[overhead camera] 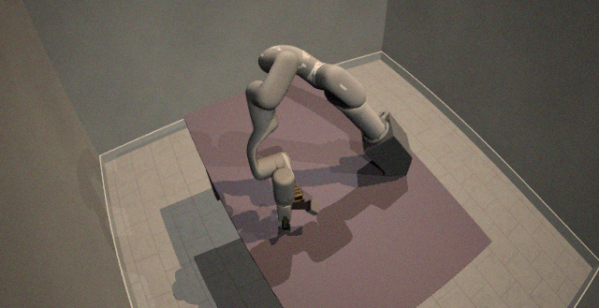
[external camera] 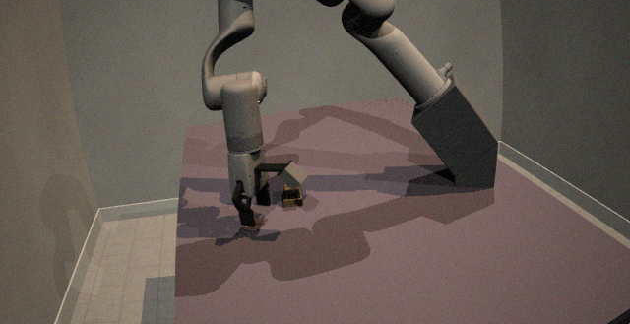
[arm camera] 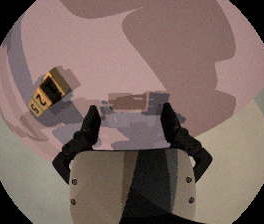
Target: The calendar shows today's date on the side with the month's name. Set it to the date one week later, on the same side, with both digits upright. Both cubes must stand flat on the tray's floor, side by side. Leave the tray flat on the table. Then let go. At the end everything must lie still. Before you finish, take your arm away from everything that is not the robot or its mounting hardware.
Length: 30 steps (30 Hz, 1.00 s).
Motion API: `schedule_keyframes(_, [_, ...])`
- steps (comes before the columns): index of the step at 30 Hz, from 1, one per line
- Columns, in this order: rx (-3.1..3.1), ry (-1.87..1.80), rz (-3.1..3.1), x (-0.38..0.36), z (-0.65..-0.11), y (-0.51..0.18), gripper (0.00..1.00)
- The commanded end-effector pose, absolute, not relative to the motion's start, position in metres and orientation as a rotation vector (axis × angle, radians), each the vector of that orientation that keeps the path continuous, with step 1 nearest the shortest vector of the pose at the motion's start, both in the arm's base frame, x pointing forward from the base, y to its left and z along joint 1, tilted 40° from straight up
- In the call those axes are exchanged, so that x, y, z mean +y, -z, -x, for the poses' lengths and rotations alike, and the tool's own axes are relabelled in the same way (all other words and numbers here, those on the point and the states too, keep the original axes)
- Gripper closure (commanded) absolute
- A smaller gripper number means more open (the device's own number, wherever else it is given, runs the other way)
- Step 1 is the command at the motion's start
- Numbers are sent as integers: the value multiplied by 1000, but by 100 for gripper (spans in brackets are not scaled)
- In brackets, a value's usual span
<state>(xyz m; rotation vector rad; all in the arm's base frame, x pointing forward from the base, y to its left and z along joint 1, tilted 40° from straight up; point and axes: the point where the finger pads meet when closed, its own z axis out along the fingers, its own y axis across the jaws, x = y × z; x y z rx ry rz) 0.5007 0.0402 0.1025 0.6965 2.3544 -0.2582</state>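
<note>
The calendar tray (overhead camera: 300, 198) (external camera: 291, 200) (arm camera: 50, 90) is small and yellow-brown and stands on the mauve table top. In the wrist view its yellow face shows dark digits, a 2 and a 5. My gripper (overhead camera: 284, 225) (external camera: 247, 218) (arm camera: 130, 111) is open, points straight down and hangs low over the table, a little to the left of the tray and in front of it. A small patch of shadow lies on the table just beyond the fingertips, apart from the tray. Nothing is between the fingers.
The robot's dark base block (overhead camera: 388, 155) (external camera: 455, 137) stands at the back right of the table. The table's left edge (overhead camera: 220, 200) runs close to the gripper. A dark shadow lies on the floor by the front left corner.
</note>
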Motion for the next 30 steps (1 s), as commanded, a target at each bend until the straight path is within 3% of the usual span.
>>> schedule_keyframes(1, [2353,256,-696,41,-501,-104,0])
schedule_keyframes(30, [2353,256,-696,41,-501,-104,0])
